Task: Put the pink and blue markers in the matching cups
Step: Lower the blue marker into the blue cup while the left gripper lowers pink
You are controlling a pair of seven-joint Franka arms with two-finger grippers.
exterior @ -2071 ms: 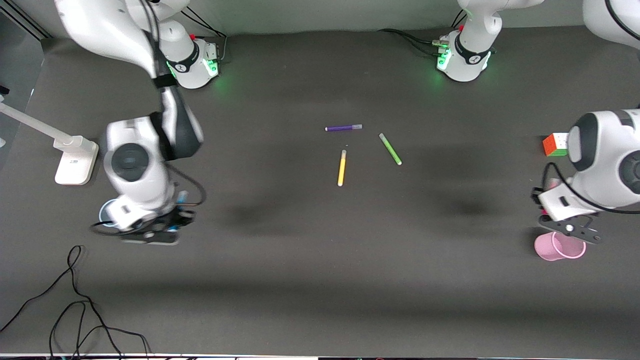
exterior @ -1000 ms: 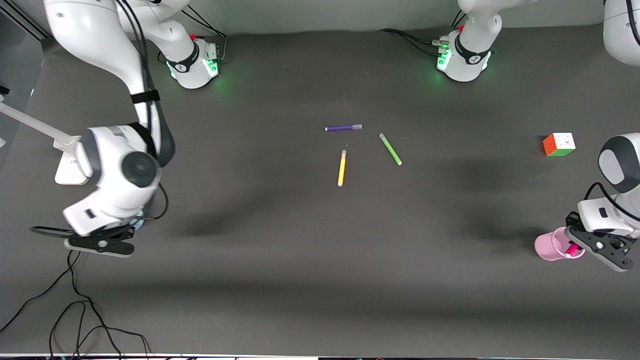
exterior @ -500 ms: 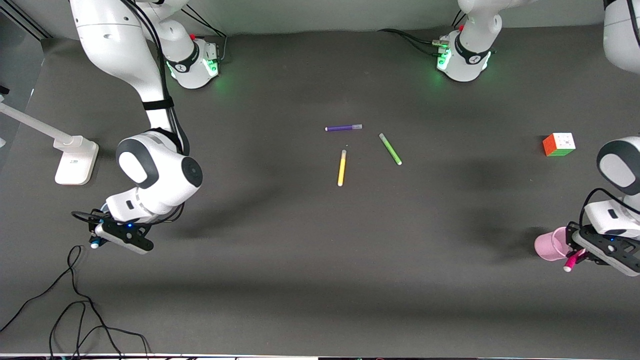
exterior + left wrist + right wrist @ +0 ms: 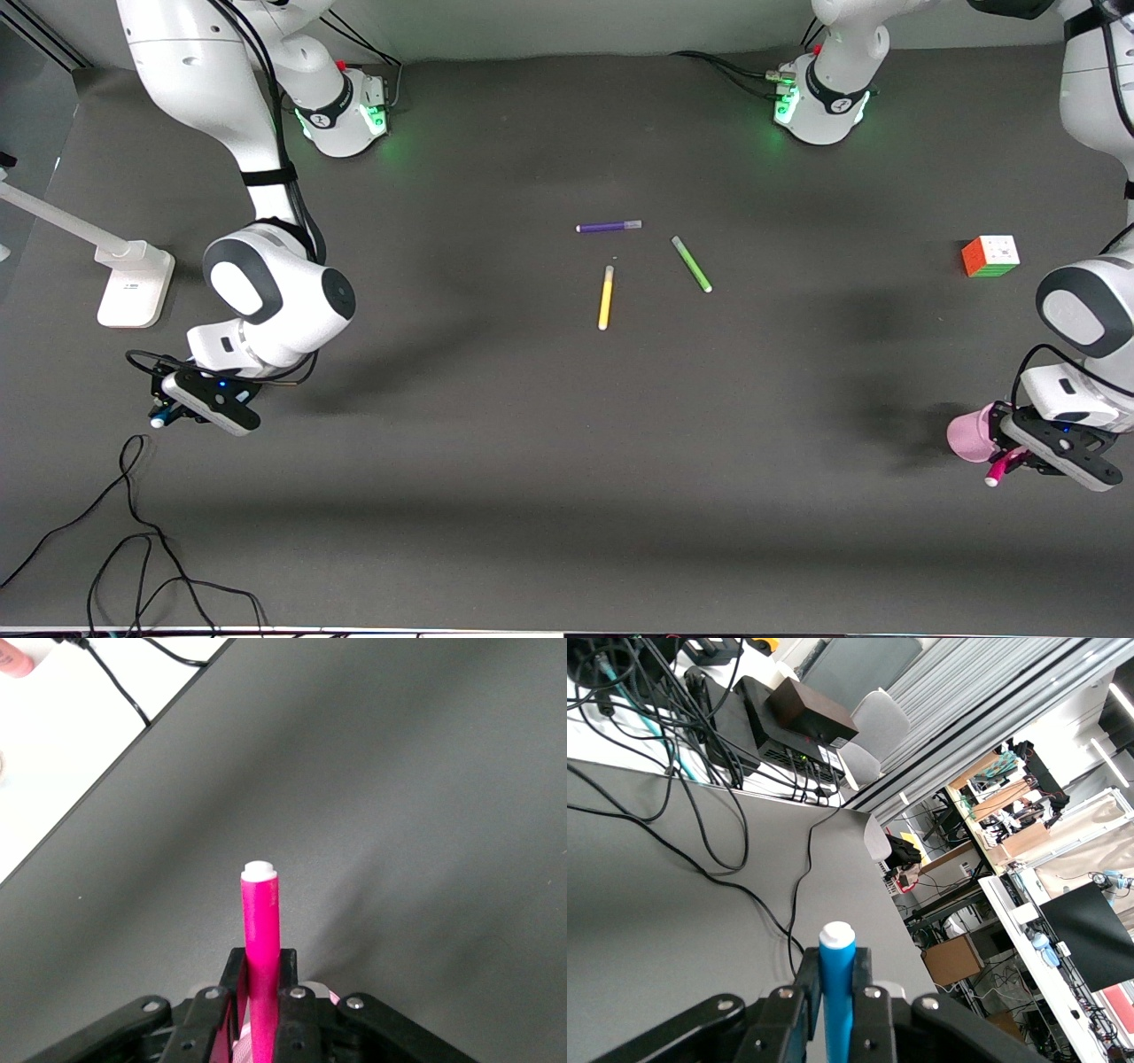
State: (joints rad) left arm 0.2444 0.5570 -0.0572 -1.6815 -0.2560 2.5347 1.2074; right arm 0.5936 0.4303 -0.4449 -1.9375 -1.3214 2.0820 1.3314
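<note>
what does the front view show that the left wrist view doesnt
Only the front view shows the purple pen, yellow pen and green pen, a colour cube, and the right gripper with the blue marker. The left wrist view shows the fingers clamped on the marker. Both show the pink marker in the left gripper.

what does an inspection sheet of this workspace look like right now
surface: dark table, one level.
job's things: pink marker held over the pink cup; blue marker held at the right arm's end; blue cup not visible.
clutter: purple pen, yellow pen, green pen mid-table; cube.
grippers: left gripper and right gripper, jaws shut on markers.
cables: black loops nearest the camera.
surroundings: white stand beside the right arm.
</note>
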